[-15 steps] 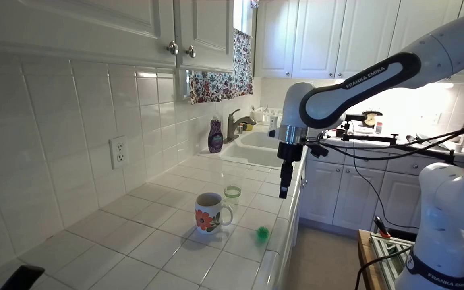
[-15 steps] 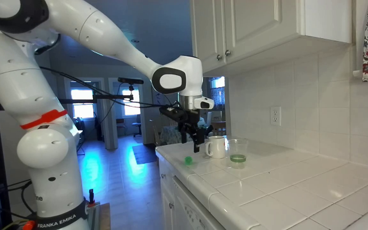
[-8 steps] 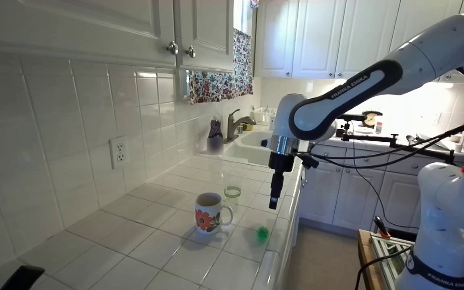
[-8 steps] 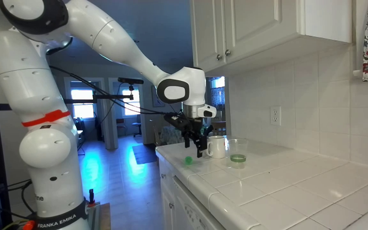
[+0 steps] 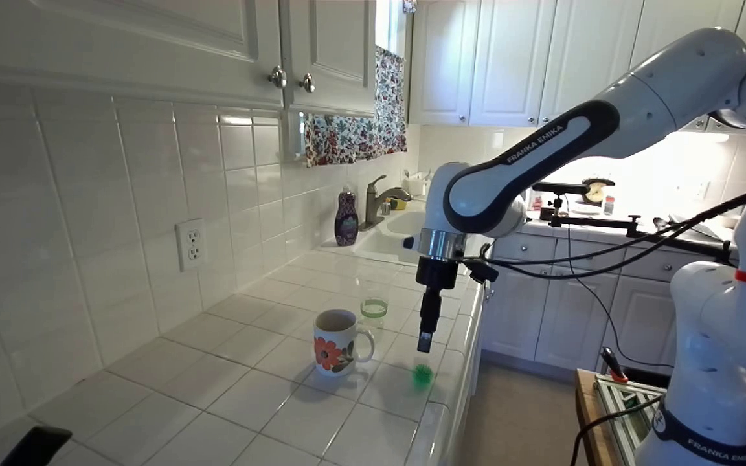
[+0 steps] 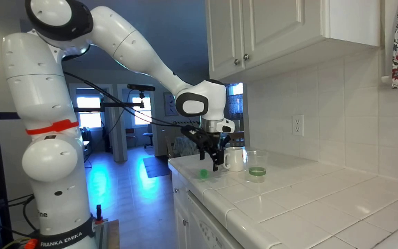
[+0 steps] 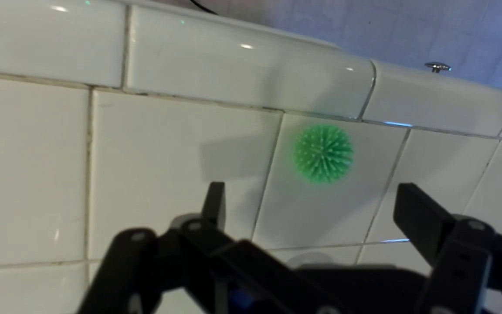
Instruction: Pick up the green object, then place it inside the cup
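A small, bright green, round, spiky ball [image 7: 323,153] lies on the counter of shiny white square tiles [image 7: 168,139], close to the smooth, rounded white edge tiles [image 7: 233,65]. In the wrist view it looks like a prickly puff. Lots of skinny spikes poke out from its middle, all the way around. Some of them have pale little dots at their tips. Between the spikes the green is darker, mostly in the middle and on the right side. Its outside edge looks soft and blurry. In an exterior view the ball [image 5: 422,375] is a tiny fuzzy spot, with a bit of green on the tile under it.

The black two-fingered gripper [image 7: 310,196] hangs from the white robot arm [image 5: 658,97], over the counter and near the ball, but apart from it. Its jaws are spread wide, with a big gap between them.

Farther in from the edge stands a white mug with an orange flower [image 5: 335,349]. Just beside it is a tall, clear cup with a green ring [image 6: 257,171] low down. I cannot tell if the ring is on the cup or inside it.
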You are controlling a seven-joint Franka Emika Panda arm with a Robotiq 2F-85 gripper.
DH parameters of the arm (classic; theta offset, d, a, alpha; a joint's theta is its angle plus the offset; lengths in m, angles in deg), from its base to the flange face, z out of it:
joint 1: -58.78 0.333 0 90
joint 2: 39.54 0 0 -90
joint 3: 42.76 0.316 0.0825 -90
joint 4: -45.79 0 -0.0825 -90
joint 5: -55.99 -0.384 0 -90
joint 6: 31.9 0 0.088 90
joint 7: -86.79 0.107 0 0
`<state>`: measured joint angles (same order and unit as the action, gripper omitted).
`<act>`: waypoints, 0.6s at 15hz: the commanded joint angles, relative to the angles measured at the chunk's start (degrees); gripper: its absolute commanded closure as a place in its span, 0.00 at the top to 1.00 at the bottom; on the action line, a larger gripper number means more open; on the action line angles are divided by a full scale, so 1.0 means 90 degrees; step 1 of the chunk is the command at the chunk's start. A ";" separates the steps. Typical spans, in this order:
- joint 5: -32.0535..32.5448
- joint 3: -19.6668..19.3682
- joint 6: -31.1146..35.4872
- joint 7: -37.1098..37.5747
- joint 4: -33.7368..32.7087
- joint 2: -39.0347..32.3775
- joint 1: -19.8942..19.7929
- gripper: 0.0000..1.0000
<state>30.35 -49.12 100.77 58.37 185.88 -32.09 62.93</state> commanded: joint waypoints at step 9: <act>-0.1090 0.0185 -0.1106 -0.0949 -0.0501 -0.0713 -0.0223 1.00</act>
<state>20.56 -48.52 92.93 51.60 182.90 -36.31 62.50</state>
